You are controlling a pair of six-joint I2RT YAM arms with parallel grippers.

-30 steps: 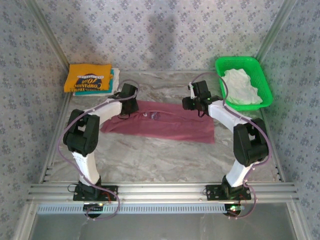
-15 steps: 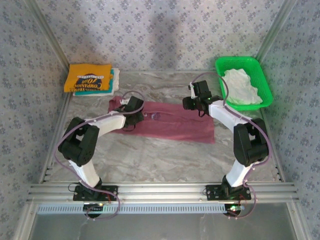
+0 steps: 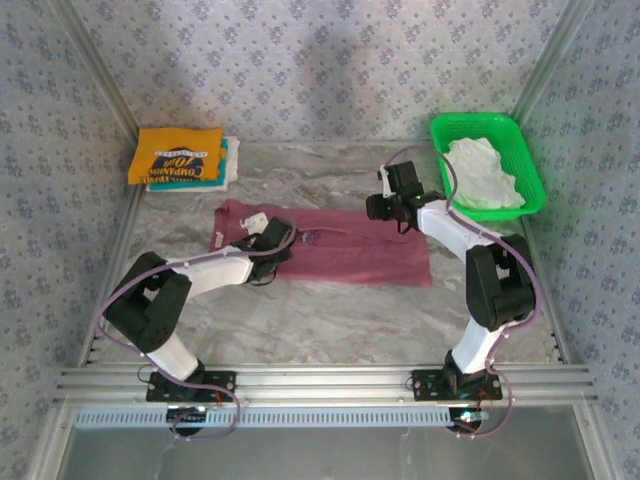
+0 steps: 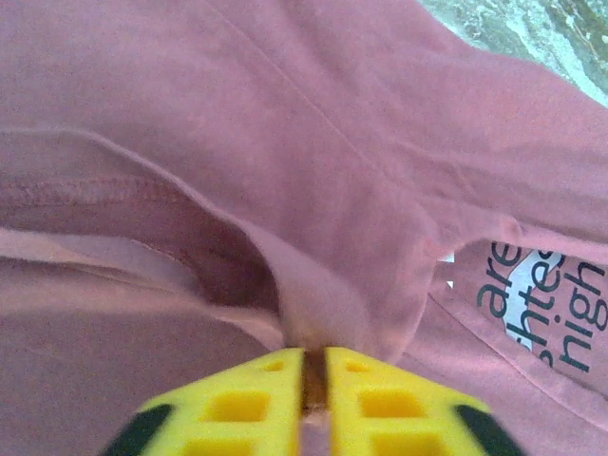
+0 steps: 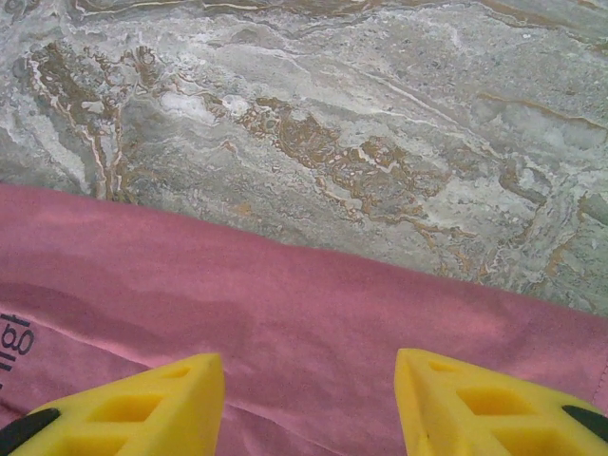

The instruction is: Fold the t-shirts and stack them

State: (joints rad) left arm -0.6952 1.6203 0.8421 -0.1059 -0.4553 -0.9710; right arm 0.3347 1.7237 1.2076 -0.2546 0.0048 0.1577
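Since one second earlier, the left gripper [image 3: 280, 242] has travelled from near the far edge of the maroon t-shirt [image 3: 360, 255] toward its near edge, drawing cloth with it. The shirt's left portion now lies doubled over, with a pale tag [image 3: 258, 220] exposed. The right gripper [image 3: 378, 207] has kept its station at the shirt's far edge.

Left wrist view: the yellow jaws are pressed together on a raised ridge of maroon cloth, beside a stitched seam and a round pale print [image 4: 532, 304] with dark lettering. Right wrist view: the jaws stand wide apart with nothing between them, above the shirt's far margin where it meets the bench [image 5: 380, 142].

The maroon shirt lies spread across mid-bench. A folded yellow-orange t-shirt [image 3: 180, 155] rests on a teal t-shirt [image 3: 230, 152] at the far-left corner. A crumpled white t-shirt [image 3: 480, 175] sits in the green mesh basket [image 3: 440, 128] at far right.

Handling, as judged: the shirt is a light, limp, matte knit with no stiffness. It should sag from any single hold, drag on the bench and crease readily. The firmest holds are probably hems, seams or sleeve edges, where the cloth is doubled, taken at two well-separated points. The bench is smooth and veined grey-brown like stone; the basket is rigid plastic lattice.
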